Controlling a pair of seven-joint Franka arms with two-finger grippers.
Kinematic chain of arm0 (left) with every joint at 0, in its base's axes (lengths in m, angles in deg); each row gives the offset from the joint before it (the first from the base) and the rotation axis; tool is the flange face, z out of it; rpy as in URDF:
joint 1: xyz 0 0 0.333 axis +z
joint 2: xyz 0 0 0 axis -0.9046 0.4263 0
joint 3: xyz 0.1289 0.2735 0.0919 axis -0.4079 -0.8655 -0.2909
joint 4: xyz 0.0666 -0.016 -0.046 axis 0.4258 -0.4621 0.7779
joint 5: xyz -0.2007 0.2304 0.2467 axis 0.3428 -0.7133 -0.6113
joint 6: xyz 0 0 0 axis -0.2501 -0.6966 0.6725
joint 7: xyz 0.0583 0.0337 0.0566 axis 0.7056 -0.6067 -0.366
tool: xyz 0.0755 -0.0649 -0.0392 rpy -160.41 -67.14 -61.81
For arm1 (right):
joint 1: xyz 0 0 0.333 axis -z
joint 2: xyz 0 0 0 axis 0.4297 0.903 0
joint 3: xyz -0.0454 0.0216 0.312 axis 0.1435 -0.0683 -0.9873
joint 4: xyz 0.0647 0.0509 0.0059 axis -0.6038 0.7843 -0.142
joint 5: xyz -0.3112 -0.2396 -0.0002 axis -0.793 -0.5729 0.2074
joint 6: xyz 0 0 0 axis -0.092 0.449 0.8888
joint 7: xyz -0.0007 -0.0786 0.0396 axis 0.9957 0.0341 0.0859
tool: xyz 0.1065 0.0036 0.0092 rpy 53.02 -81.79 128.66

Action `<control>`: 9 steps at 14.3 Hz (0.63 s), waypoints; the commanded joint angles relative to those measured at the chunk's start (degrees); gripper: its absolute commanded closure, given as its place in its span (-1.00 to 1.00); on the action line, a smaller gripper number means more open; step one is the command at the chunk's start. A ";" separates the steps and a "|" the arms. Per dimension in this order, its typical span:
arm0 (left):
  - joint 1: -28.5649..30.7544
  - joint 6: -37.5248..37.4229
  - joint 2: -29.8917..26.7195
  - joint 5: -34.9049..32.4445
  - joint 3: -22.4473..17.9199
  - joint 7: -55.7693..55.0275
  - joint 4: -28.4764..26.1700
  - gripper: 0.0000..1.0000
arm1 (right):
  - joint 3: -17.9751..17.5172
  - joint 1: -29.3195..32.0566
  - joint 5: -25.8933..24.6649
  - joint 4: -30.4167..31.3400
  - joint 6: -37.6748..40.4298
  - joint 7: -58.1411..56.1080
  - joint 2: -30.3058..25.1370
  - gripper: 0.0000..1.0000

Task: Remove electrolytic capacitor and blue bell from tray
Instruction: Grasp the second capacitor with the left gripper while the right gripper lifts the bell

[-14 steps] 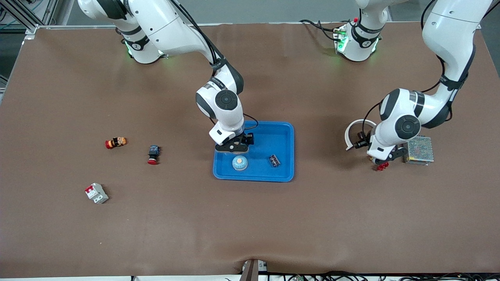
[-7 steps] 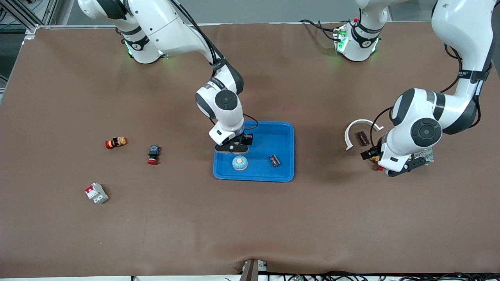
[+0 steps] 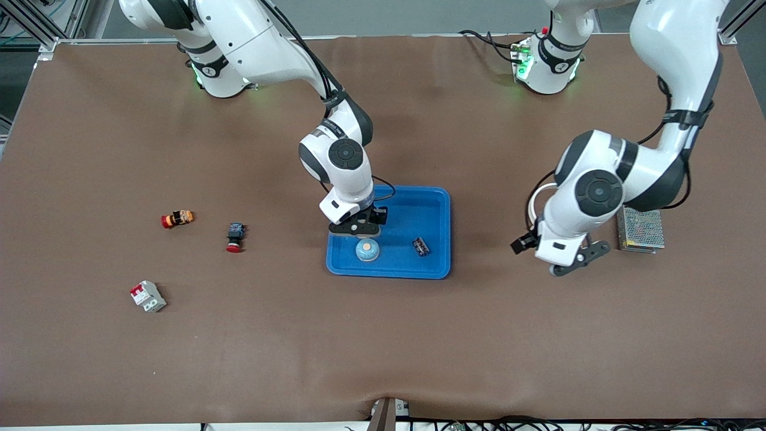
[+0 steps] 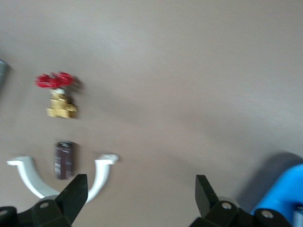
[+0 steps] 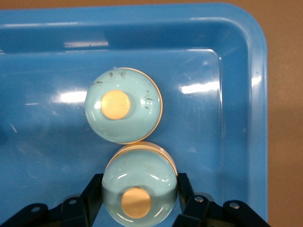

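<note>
The bell (image 3: pixel 367 249) is a pale blue glossy dome with an orange button and a tan rim. It sits in the blue plastic tray (image 3: pixel 419 209) near the tray's front-camera edge. The capacitor (image 3: pixel 421 246), small, dark and cylindrical, lies beside it toward the left arm's end.

The right hand (image 3: pixel 357 229) is over the tray. Its fingers (image 5: pixel 94 191) appear to clamp a second dome (image 5: pixel 137 172) just beside the bell.

The left hand (image 3: pixel 577 260), fingers spread and empty, is over the brown counter (image 3: pixel 383 347). It has shifted closer to the tray than half a second ago.

a robotics lab: brown-covered table (image 3: pixel 383 335), aluminium framing (image 3: pixel 36 24), scattered electrical parts.
</note>
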 commanded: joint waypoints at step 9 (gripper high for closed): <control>-14.85 -0.57 13.45 1.52 -0.51 -20.51 13.54 -1.00 | -0.35 6.90 1.92 -4.19 18.80 -13.22 -8.18 -0.16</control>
